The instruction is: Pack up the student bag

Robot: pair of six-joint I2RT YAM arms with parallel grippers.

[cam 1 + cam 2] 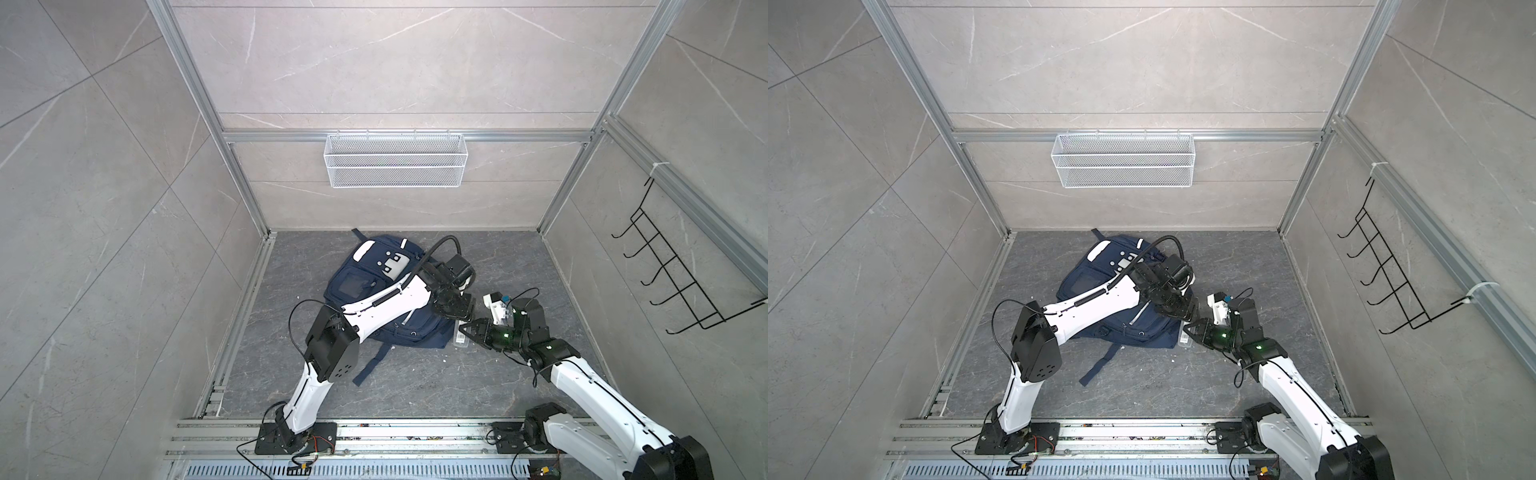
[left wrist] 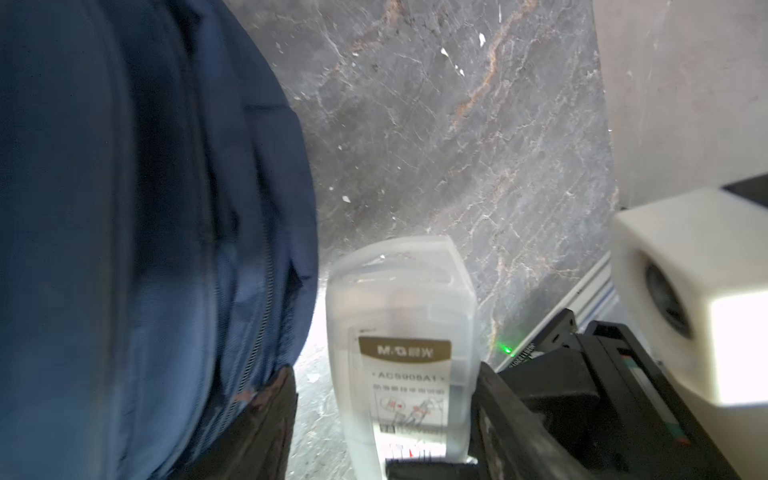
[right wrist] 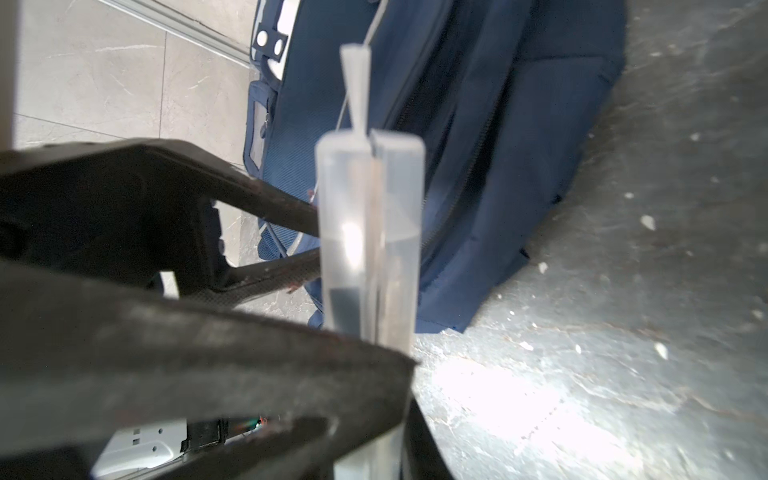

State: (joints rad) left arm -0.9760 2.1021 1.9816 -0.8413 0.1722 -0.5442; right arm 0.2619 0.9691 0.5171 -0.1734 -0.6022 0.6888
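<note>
The dark stone counter [image 1: 415, 386] is seen whole only in both top views. The student bag [image 1: 365, 286] is laid flat near its middle, front pockets up, with a strap trailing toward the near edge. Much of the bag is covered there by the left arm stretched across it, and its zipped side is shown only in the wrist views. At the bag's near right corner a clear plastic case [image 2: 399, 332] is clamped in the right pincer [image 1: 467, 333] (its label is legible only in the left wrist view). The left pincer [image 1: 459, 319] is spread around the case, one finger [image 2: 262, 415] apart from it. The case's contents cannot be made out.
</note>
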